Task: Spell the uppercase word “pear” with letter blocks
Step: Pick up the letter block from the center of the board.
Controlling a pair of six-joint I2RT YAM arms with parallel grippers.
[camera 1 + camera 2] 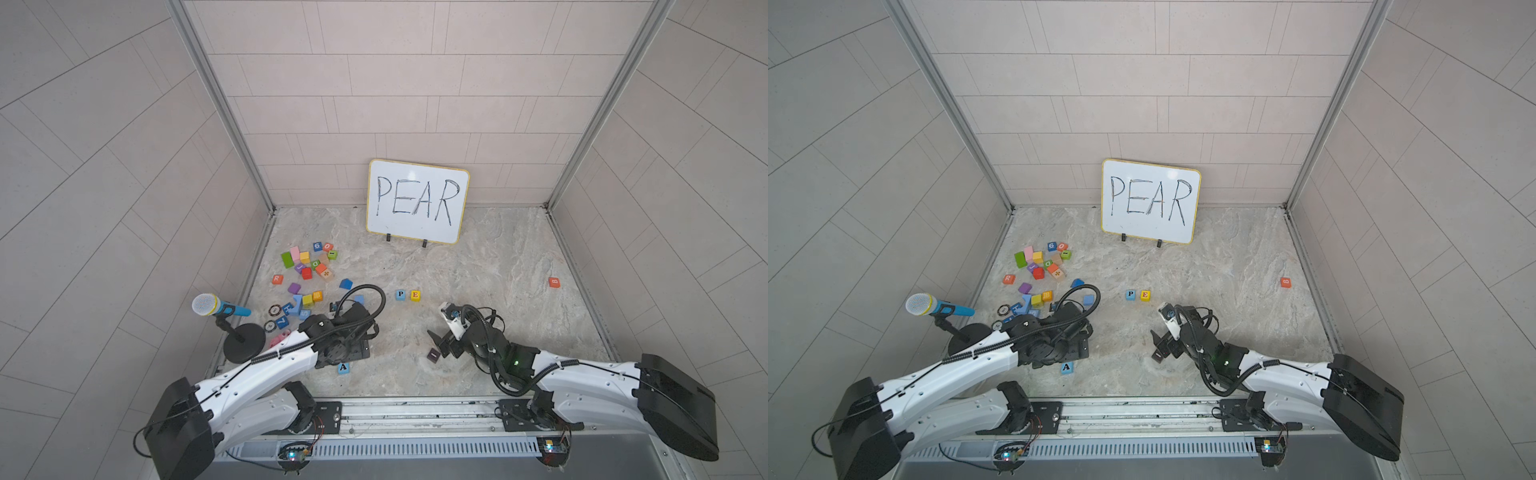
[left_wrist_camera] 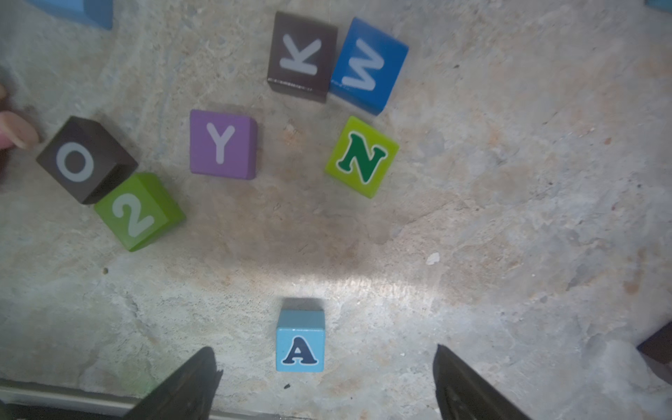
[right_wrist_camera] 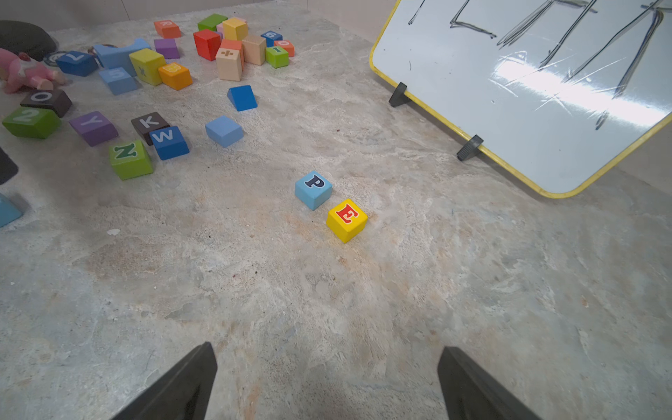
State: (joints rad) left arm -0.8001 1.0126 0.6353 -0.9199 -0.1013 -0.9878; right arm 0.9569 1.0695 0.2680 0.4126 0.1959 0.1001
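p (image 1: 400,294) and e (image 1: 415,295) sit paired mid-tabletop (image 1: 498,266), so a (image 2: 300,342), near the front edge just off the spread left gripper (image 2: 325,351), looks next: lower, pinch, carry beside e; right gripper (image 3: 327,349) hangs spread, empty.

top views: high, downward, same table (image 1: 478,291) | left wrist: close overhead | right wrist: low, toward whiteboard (image 3: 527,91)

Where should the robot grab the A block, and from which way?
Probably best: pinch the A block by its two opposite flat sides, coming straight down from above. It lies flat, letter up, with bare table all round, and the open left pincer stands wide enough to straddle it.
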